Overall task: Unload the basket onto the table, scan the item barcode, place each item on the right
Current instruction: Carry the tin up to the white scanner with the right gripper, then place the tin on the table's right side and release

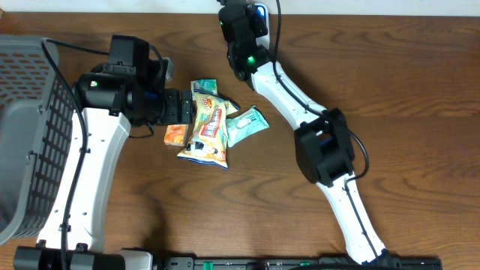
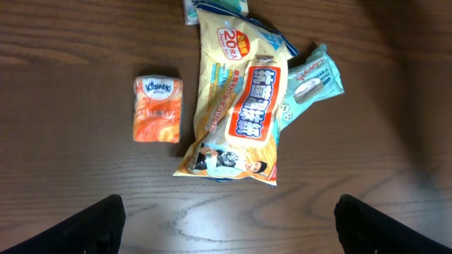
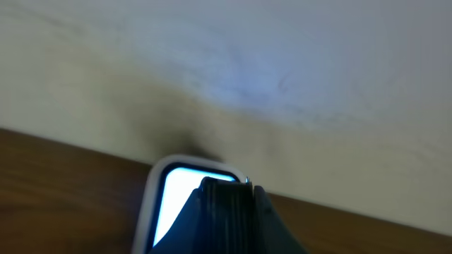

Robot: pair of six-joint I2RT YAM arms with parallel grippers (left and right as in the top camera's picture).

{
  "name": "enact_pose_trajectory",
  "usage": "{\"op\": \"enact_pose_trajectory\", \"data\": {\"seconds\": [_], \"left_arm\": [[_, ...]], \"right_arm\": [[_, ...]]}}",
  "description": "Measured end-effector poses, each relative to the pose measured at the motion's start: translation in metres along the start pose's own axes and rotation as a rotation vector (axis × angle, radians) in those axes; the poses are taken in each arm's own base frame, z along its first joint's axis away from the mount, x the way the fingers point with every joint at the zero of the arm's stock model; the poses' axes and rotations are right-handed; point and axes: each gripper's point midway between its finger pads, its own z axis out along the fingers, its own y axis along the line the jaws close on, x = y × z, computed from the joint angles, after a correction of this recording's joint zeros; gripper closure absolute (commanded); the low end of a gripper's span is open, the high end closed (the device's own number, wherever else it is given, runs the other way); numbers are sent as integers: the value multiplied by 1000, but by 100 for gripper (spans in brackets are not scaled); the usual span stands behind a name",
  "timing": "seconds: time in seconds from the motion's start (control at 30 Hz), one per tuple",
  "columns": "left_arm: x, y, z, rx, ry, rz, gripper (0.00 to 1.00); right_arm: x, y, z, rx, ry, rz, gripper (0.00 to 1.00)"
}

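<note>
Several packets lie in a heap mid-table: a yellow snack bag, an orange tissue pack, a teal packet and a green packet. No barcode shows on any of them. My left gripper hovers over the heap's left side, open and empty, its fingertips wide apart above bare wood. My right gripper is at the table's far edge, shut in front of a scanner that has a white rim and a lit blue-white face.
A grey mesh basket stands at the left edge of the table. My right arm stretches diagonally across the right half. A pale wall rises behind the table's far edge.
</note>
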Motion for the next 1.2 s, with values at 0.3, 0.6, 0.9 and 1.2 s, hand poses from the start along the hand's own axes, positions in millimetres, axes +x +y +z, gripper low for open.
{"op": "enact_pose_trajectory", "data": {"seconds": [0.3,0.6,0.9,1.2], "left_arm": [[0,0,0,0,1,0,6],[0,0,0,0,1,0,6],[0,0,0,0,1,0,6],[0,0,0,0,1,0,6]], "right_arm": [[-76,-87,-94,-198,132,290,99],[-17,-209,-148,-190,502,546,99],[80,-259,-130,-275,760,683,99],[191,-255,-114,-398,896,747,99]]}}
